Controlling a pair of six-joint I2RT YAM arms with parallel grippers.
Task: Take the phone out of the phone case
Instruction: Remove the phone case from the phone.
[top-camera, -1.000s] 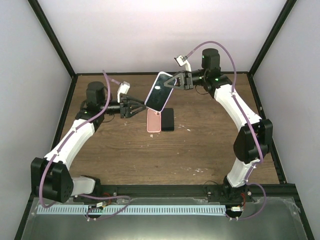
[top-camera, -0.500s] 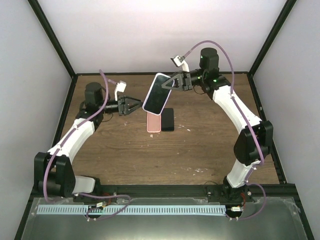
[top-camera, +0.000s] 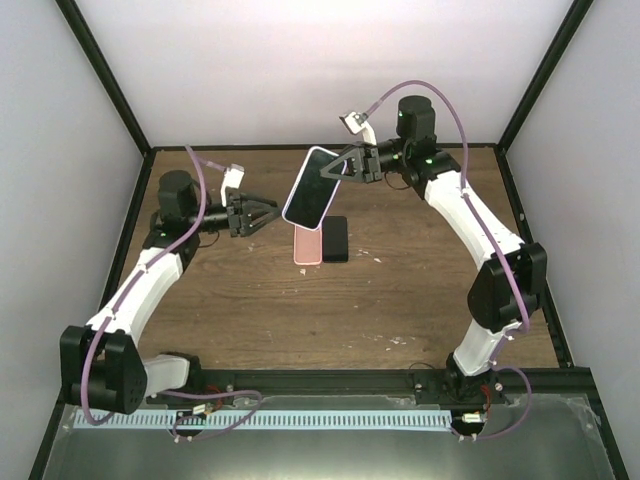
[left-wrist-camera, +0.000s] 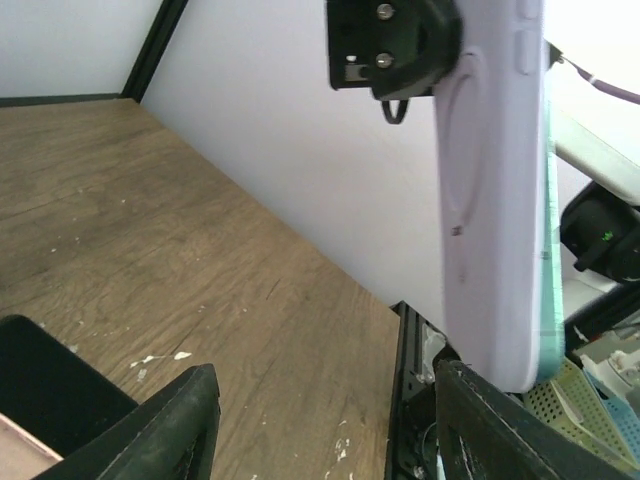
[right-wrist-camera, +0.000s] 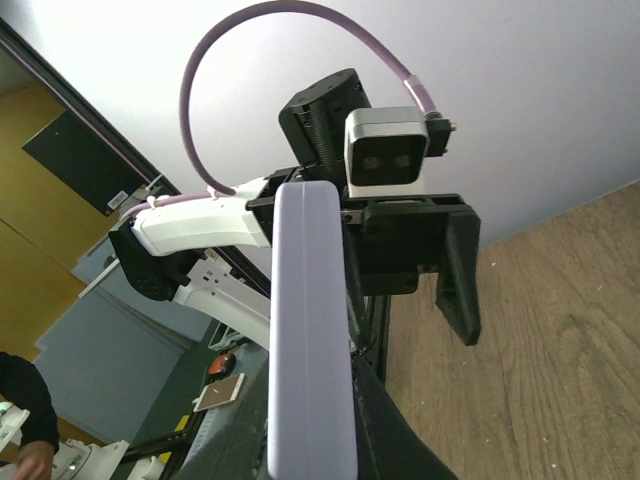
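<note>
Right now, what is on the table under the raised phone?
A pink slab and a black slab, side by side on the table. The phone hides the pink one's far end.

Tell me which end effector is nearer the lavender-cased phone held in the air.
Right. The right end effector grips the phone near its top end; the left end effector hangs open just to its left, not touching.

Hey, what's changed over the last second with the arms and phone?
The left gripper drew back leftward, open. The right gripper kept its grip, shifting the phone slightly left. The pink item and black item on the table stayed put.
</note>
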